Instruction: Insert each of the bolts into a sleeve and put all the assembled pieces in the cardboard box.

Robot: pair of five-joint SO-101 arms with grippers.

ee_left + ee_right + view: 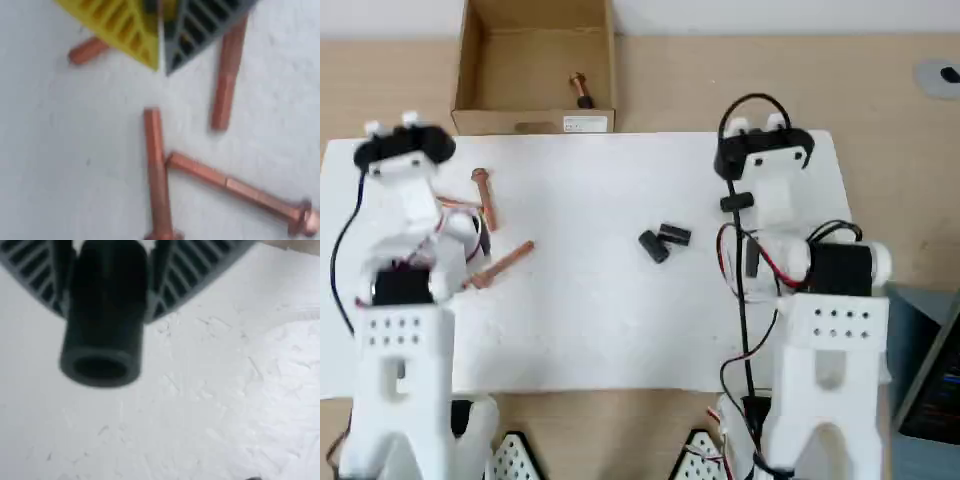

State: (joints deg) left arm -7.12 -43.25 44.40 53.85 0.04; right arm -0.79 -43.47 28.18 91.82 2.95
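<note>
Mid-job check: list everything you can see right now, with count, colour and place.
loose bolts: four, copper, on the mat under the left tool
loose sleeves: two, black, close together mid-mat
held sleeve: one, black, in the right tool
assembled piece: one, copper bolt in black sleeve, inside the cardboard box
cardboard box: one, brown, open, just beyond the mat's far edge
mat: one, white, on the table
table: one, tan wood
disc: one, grey, far table corner on the right arm's side
left tool: yellow and grey, shut, above the loose bolts
right tool: grey, shut on the held sleeve
</note>
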